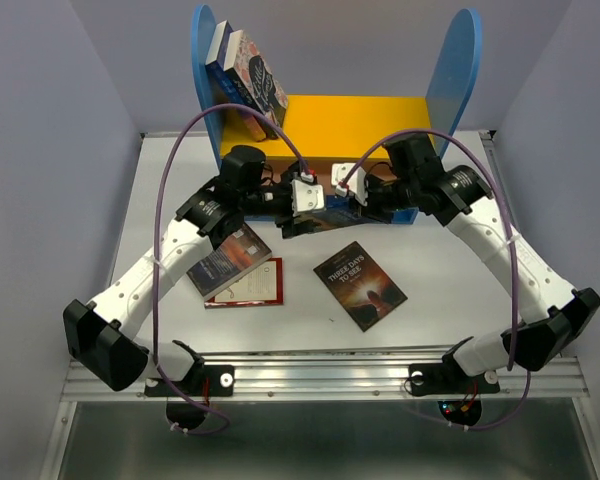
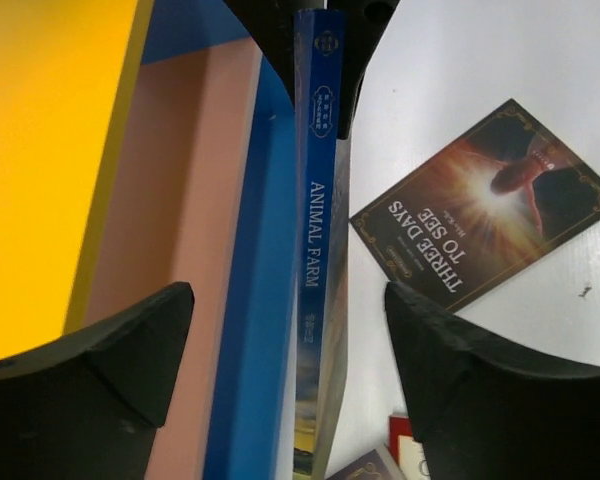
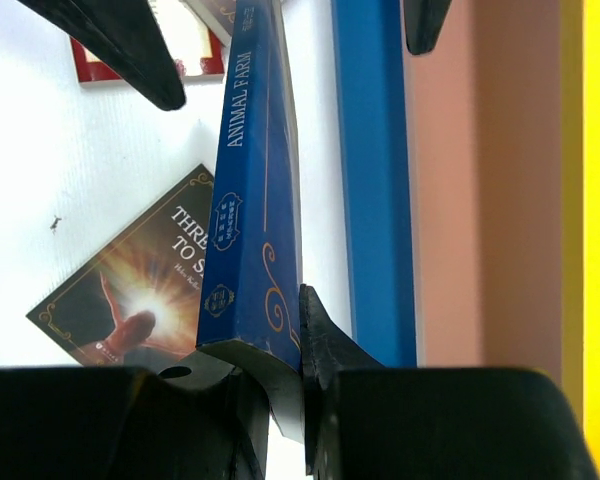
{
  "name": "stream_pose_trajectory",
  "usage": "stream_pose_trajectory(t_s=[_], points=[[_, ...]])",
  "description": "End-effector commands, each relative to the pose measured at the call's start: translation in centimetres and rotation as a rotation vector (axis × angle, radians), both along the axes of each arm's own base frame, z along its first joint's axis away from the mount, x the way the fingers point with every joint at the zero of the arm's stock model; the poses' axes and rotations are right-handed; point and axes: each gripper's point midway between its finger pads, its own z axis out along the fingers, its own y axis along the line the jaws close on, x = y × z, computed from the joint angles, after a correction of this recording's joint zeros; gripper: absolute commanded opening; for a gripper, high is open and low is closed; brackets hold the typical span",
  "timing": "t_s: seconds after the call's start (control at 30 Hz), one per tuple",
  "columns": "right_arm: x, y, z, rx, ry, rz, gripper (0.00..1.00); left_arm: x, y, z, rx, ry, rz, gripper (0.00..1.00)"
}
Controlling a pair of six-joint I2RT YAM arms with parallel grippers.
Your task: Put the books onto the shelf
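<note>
Right hand [image 3: 285, 370]: pinching book [image 3: 250, 200] by one end, spine up, just beside shelf [image 3: 375, 150] base | left hand [image 2: 288, 300]: spread astride it | handling: light, thin, likely floppy; hold near spine

Animal Farm book [image 2: 315, 220] on edge just before shelf [image 1: 360, 120]; Three Days book [image 1: 360, 285] flat nearer; two books [image 1: 230, 258] leftward

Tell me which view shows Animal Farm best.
Left wrist: the Animal Farm book shows its spine and title nearly full length. Right wrist shows the spine clamped in the right gripper. Top external barely shows it.
</note>
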Motion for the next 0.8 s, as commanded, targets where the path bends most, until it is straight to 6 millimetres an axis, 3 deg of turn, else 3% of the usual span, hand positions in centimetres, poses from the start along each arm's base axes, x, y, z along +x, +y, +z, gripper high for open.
stream_pose_trajectory(t_s=[0.0, 0.03, 0.37, 0.47, 0.5, 0.57, 0.6, 0.67, 0.73, 0.77], points=[[0.3, 0.9, 3.8, 0.069, -0.074, 0.041, 0.01, -0.2, -0.2, 2.6, -0.009, -0.102, -0.058, 0.81], [0.6, 1.0, 4.0, 0.071, -0.076, 0.038, 0.01, 0.0, -0.1, 2.6, -0.008, -0.104, -0.048, 0.71], [-0.3, 2.0, 5.5, 0.126, -0.097, 0.111, 0.01, -0.2, -1.0, 1.6, -0.01, -0.061, -0.092, 0.68], [-0.4, 2.0, 5.6, 0.127, -0.097, 0.118, 0.01, 0.1, -1.4, 1.6, -0.005, -0.036, -0.097, 0.45], [-0.4, 2.1, 5.5, 0.127, -0.096, 0.122, 0.01, 0.2, -1.5, 1.7, -0.008, -0.025, -0.091, 0.25], [-0.4, 2.1, 5.3, 0.123, -0.09, 0.12, 0.01, 0.5, -1.7, 1.9, -0.006, -0.014, -0.089, 0.05], [-0.2, 2.1, 5.2, 0.121, -0.09, 0.113, 0.01, 0.6, -1.7, 2.3, -0.009, -0.014, -0.084, 0.0], [0.0, 2.1, 5.2, 0.122, -0.092, 0.101, 0.01, 0.6, -1.7, 2.4, -0.008, -0.019, -0.083, 0.0], [0.7, 1.9, 6.2, 0.146, -0.127, 0.054, 0.11, 0.9, -1.7, 2.9, -0.027, -0.027, -0.059, 0.0], [1.7, 1.8, 6.4, 0.164, -0.146, -0.004, 0.52, 1.2, -1.7, 3.3, -0.041, -0.032, -0.04, 0.0]])
